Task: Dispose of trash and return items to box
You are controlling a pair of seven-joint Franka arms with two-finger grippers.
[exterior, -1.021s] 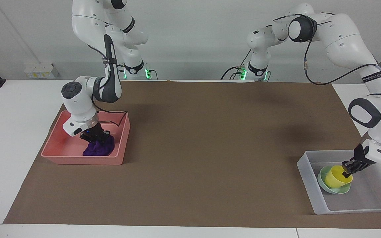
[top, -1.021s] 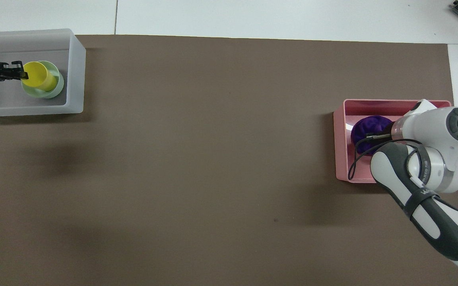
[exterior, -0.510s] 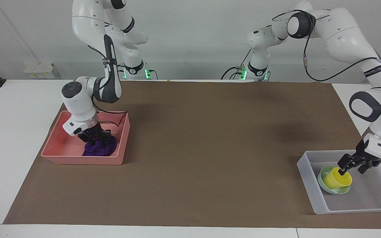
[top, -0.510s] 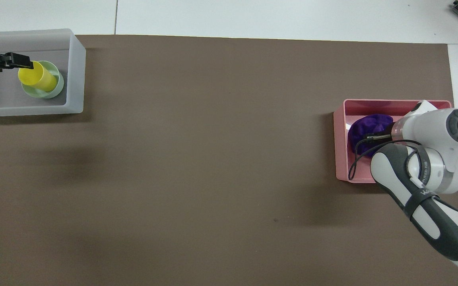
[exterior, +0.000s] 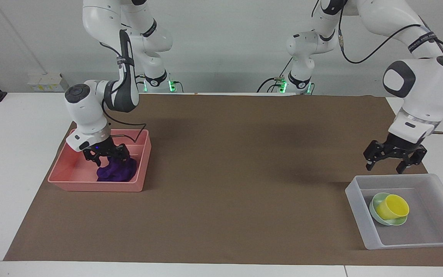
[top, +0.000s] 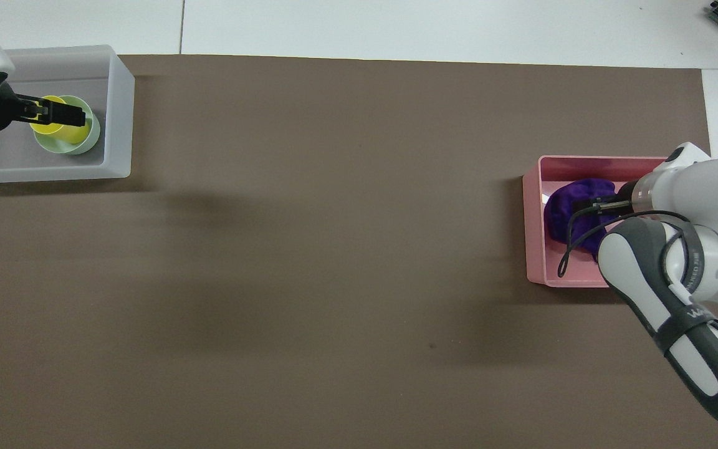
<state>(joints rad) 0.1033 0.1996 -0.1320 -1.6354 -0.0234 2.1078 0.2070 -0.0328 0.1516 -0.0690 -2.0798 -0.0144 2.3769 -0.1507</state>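
Observation:
The purple cloth (exterior: 114, 172) lies bunched in the pink bin (exterior: 67, 177) at the right arm's end of the table. My right gripper (exterior: 107, 158) hangs open just above it, holding nothing. The yellow cup (exterior: 392, 206) lies tilted in the mint-green bowl (exterior: 375, 201), inside the translucent tray (exterior: 356, 200) at the left arm's end. My left gripper (exterior: 386, 167) is open and empty, raised over the tray's edge nearer the robots. In the overhead view it (top: 53, 114) covers part of the cup (top: 77, 133) and bowl (top: 91, 123); the cloth (top: 561, 209) shows in the bin (top: 535, 218).
A brown mat (exterior: 244, 173) covers the middle of the table, with white tabletop around it. The right arm's wrist and forearm reach over the pink bin's edge nearer the robots. A white outlet box (exterior: 45, 82) sits at the wall.
My left gripper let go of the yellow cup and rose above the tray. My right gripper opened off the purple cloth and lifted a little; the cloth stays in the pink bin.

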